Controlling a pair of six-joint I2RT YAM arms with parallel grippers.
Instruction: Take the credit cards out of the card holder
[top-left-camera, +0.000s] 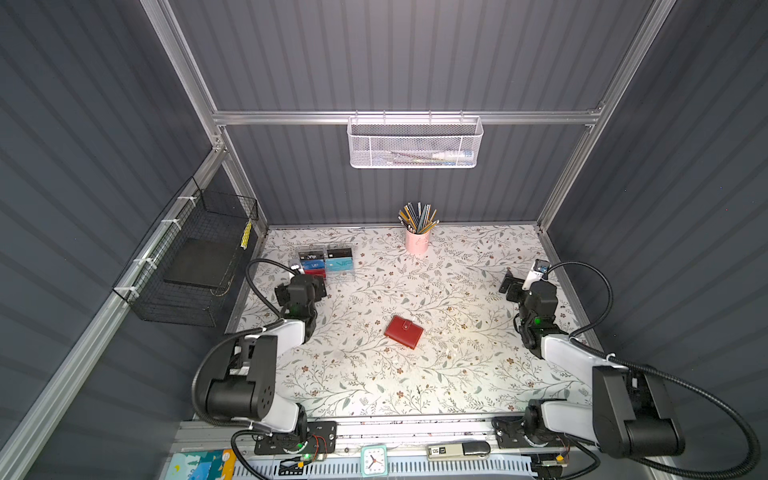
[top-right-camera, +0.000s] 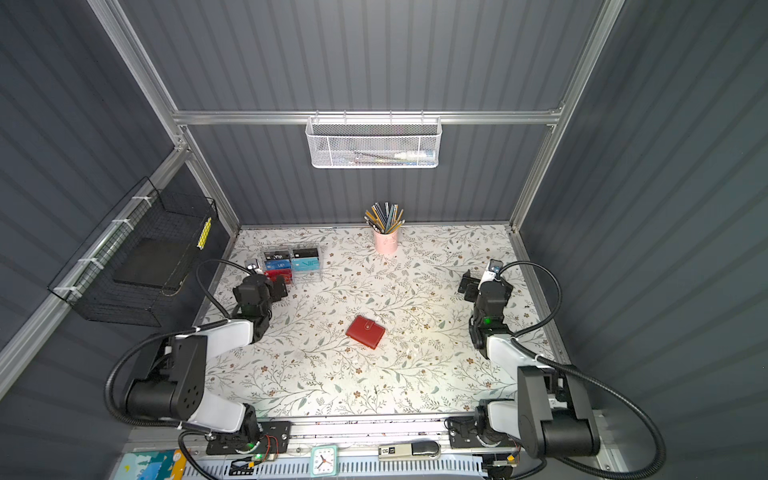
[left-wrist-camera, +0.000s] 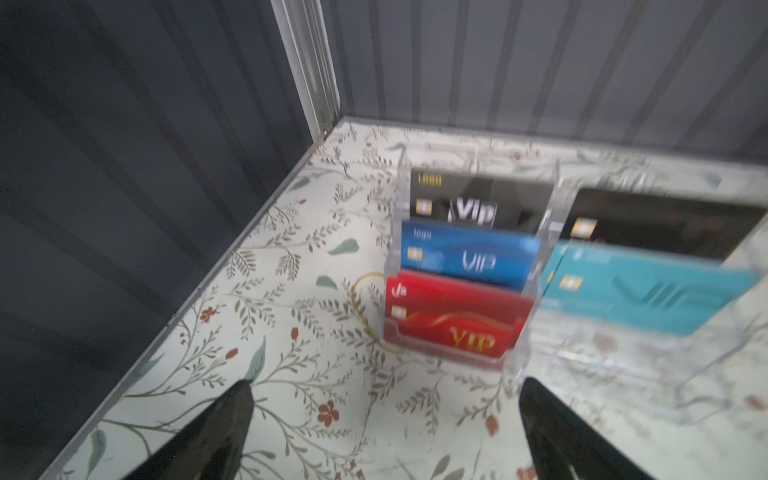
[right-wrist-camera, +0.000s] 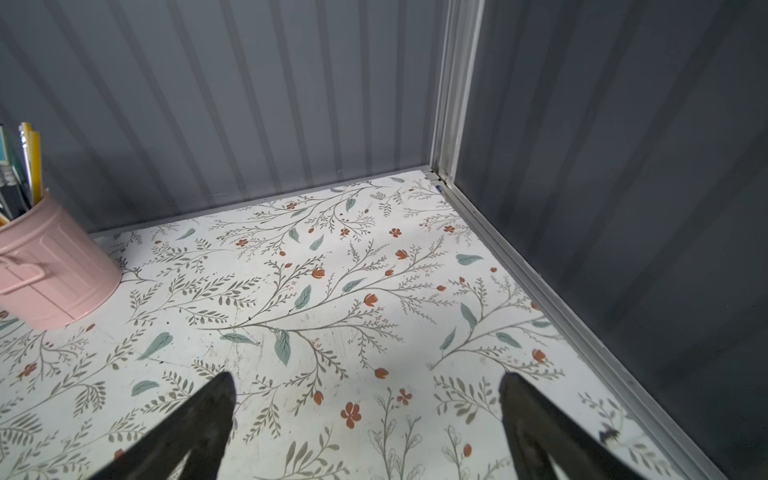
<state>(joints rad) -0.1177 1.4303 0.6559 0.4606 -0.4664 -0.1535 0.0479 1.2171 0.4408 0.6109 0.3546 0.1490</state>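
The left gripper (left-wrist-camera: 385, 386) is spread wide and empty, its two dark fingers hanging some way above the table (top-left-camera: 457, 374), well apart from the card holder (top-left-camera: 403, 331) and off to the holder's left and a little behind it. The right gripper (right-wrist-camera: 368, 377) is likewise wide and holds nothing, over bare flowered table well to the right of the card holder and slightly behind it. The card holder lies flat between the two arms in both top views (top-right-camera: 365, 331), a small red wallet turned at an angle, closed, with its tab folded across the cover as far as can be made out. None of the credit cards show, since the cover hides the inside. Behind the card holder and to its left, just in front of the left gripper, stands a clear box (left-wrist-camera: 469, 266) with several cards upright in its tiers; this is a separate thing from the holder. Straight behind the card holder, near the back wall, is a pink cup (top-left-camera: 416, 241) full of pencils. Judged from this, the task has not begun: the holder needs reaching, opening at the tab, and each card needs drawing out of its sleeve, probably with one gripper pinning the wallet.
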